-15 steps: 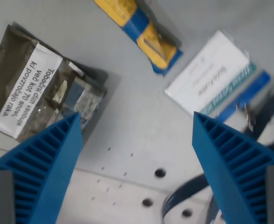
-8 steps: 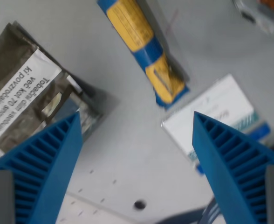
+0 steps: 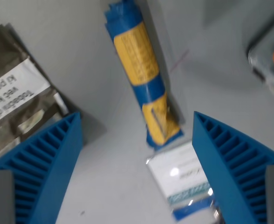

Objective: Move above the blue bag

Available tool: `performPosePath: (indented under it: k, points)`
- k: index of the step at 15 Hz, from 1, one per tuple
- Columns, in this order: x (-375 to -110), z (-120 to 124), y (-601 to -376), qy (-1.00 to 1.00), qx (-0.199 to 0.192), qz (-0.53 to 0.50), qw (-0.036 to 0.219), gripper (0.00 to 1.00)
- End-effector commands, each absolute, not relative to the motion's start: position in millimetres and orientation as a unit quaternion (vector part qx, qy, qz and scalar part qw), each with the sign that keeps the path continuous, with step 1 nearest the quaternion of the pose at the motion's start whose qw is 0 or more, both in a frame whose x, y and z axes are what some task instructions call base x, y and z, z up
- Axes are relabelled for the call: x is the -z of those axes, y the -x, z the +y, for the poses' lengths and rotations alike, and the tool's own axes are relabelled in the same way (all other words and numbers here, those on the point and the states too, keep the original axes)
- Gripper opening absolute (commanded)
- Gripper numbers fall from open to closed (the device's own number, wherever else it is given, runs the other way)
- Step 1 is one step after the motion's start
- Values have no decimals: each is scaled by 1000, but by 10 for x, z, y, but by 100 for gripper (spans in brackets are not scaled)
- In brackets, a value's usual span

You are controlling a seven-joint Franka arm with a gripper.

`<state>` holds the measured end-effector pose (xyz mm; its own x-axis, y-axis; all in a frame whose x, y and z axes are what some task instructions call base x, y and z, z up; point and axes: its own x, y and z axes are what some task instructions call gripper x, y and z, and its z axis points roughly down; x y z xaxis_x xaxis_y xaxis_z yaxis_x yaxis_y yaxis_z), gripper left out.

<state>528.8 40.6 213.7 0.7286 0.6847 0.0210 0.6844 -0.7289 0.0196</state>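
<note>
Wrist view, sole camera: mounted behind the gripper (image 3: pixel 136 122), looking down along its two blue fingers (image 3: pixel 44 168) at a grey table (image 3: pixel 58 42). Near range; fingers fill both lower corners, frame slightly blurred. Field covers the blue bag (image 3: pixel 141 77) at centre, a dark pouch (image 3: pixel 16 107) cut by the view's left edge, a white card (image 3: pixel 183 184) below centre.

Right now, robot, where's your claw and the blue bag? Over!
Claw open, empty. Blue and yellow plastic bag lies flat between the fingers, slightly ahead. Nothing in the way; white card and dark foil pouch beside it.
</note>
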Motion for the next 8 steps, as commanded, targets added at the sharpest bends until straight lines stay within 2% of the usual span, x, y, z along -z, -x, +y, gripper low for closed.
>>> performPosePath:
  k: [1, 8]
  points:
    - [-2028, 446, -5430, -876, -6, 482, 20, 100]
    - [-1738, 471, -5536, -880, -7, 475, 19, 100]
